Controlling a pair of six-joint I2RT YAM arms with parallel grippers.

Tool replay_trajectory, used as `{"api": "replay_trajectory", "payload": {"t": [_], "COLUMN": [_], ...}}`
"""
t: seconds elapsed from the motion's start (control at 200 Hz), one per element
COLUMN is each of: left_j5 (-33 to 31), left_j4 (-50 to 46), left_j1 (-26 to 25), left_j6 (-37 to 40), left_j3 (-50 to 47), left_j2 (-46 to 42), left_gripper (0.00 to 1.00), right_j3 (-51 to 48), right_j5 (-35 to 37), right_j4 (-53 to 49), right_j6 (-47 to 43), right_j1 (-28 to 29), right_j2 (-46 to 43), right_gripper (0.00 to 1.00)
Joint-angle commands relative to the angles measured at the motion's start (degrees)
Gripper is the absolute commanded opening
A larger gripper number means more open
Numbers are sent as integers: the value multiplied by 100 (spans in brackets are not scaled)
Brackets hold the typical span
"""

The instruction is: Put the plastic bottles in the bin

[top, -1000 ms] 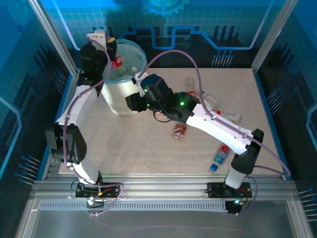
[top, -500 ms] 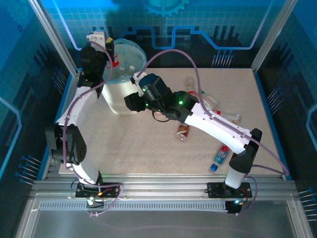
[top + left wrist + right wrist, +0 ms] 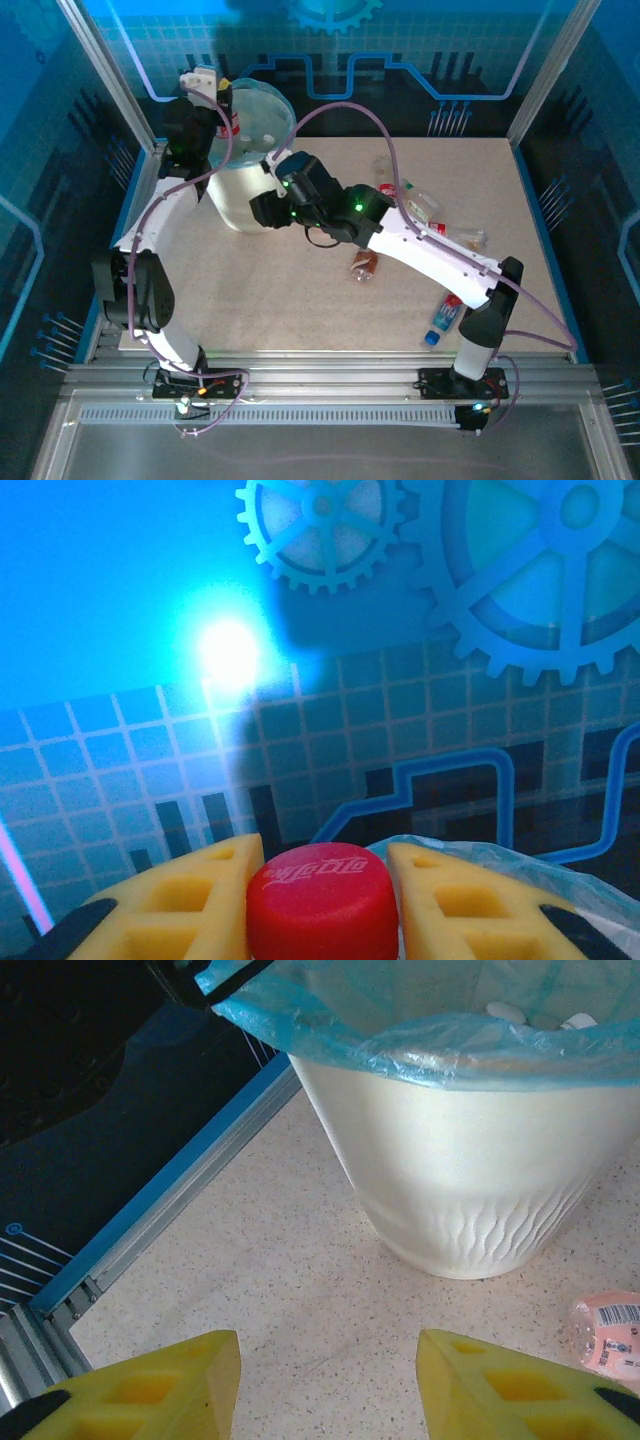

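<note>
Starting on the left: the left gripper (image 3: 325, 878) has its chunky yellow waffle-patterned fingers (image 3: 180, 905) pinched tight on either side of a red-capped plastic bottle (image 3: 322, 900). The cap is smooth, glossy and round, with a white script logo on top. The wrist view cuts off everything below the cap, so you can't see the body there. From the overhead camera, that bottle (image 3: 229, 124) hangs right over the left rim of the round white tapered plastic bin (image 3: 240, 195), which stands at the far left of the speckled beige table (image 3: 270, 290). Its liner is a crinkly see-through light-blue bag (image 3: 420, 1030) folded over the lip, and the lower wall has a wavy ribbed texture (image 3: 470, 1235). A couple of pale things sit inside, too washed out to identify. Next over, the right gripper (image 3: 330, 1380) hovers high above the table beside the bin. Its yellow jaws are partly open with nothing but bare tabletop between them. A pink-labelled clear bottle (image 3: 605, 1335) with a barcode lies at the right edge of that wrist view, chopped off by the frame. Farther right on the table lies an amber-looking bottle (image 3: 363, 265) on its side, partly under the white right arm (image 3: 440, 255). Then there's a loose cluster of clear bottles (image 3: 425, 205) that the arm and its purple cable partly cover, so I can't count them. Nearest the front right lies a red-labelled bottle with a blue cap (image 3: 445, 316).
</note>
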Motion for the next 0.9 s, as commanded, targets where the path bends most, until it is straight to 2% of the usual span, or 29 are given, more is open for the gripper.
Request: {"api": "replay_trajectory", "payload": {"t": [0.0, 0.19, 0.285, 0.59, 0.895], "left_j5": [336, 1150, 1360, 1464, 1411], "left_j4": [-509, -1170, -1395, -1377, -1209], "left_j1": [11, 12, -4, -170, -206], "left_j6": [-208, -637, -782, -895, -945], "left_j3": [-297, 236, 502, 162, -423], "left_j2": [-34, -151, -282, -792, -711], "left_gripper": [0, 0, 0, 0, 0], "right_j3": [97, 105, 99, 19, -48], "right_j5": [15, 64, 102, 147, 154], "right_j4": [-104, -151, -166, -170, -220], "right_j6": [103, 81, 68, 68, 139], "right_j1": [121, 130, 126, 129, 129], "right_j2": [43, 22, 0, -23, -24], "right_gripper": [50, 50, 50, 50, 51]}}
